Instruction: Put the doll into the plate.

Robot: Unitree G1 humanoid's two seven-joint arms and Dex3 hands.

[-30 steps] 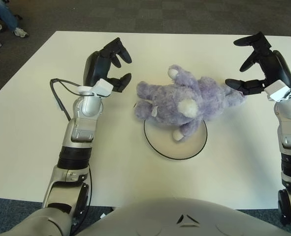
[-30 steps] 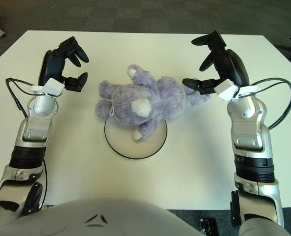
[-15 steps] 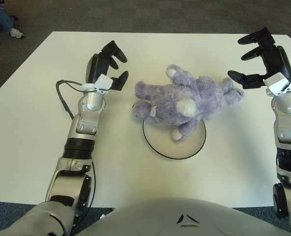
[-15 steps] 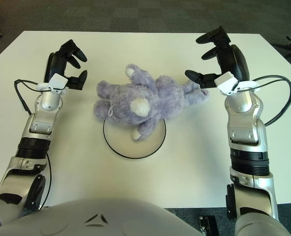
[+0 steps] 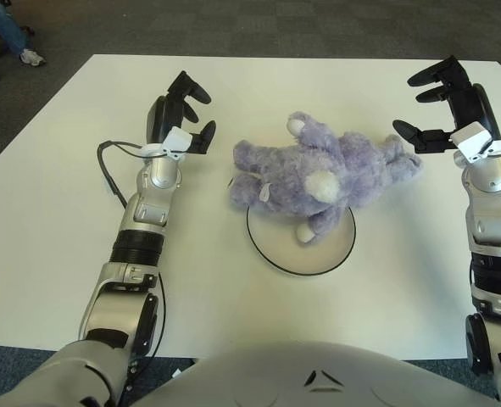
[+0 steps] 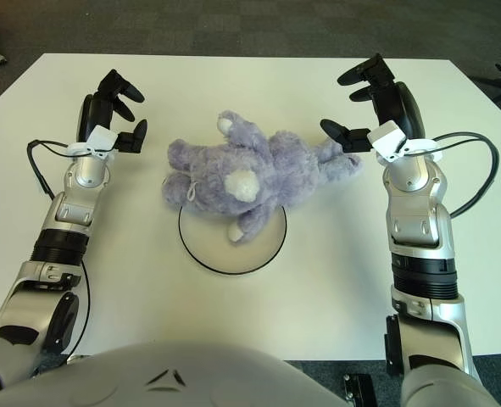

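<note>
Two hands flank the purple plush bear point(image 5: 322, 172) in the left eye view, and neither holds it. The bear lies with its long axis running from 9 to 3 o'clock across the white bench point(image 5: 55, 212), its lower half draped over the 12 o'clock rim of the round plate point(image 5: 277, 248) and its upper half spilling onto the bench. The right hand point(image 5: 443, 114) is the nearer one: its fingers point(image 5: 409, 131) are partly open, well above the bear's 3 o'clock end, holding nothing. The left hand point(image 5: 175, 119) is apart from the bear at 9 o'clock, fingers loosely open and empty.

From the right eye view the same layout shows: bear point(image 6: 250, 174) partly over the plate point(image 6: 208, 246), right hand point(image 6: 370, 106) well above its 3 o'clock limb, left hand point(image 6: 108, 114) farther off. Judging by that, a nudge toward 6 o'clock would seat the bear fully.
</note>
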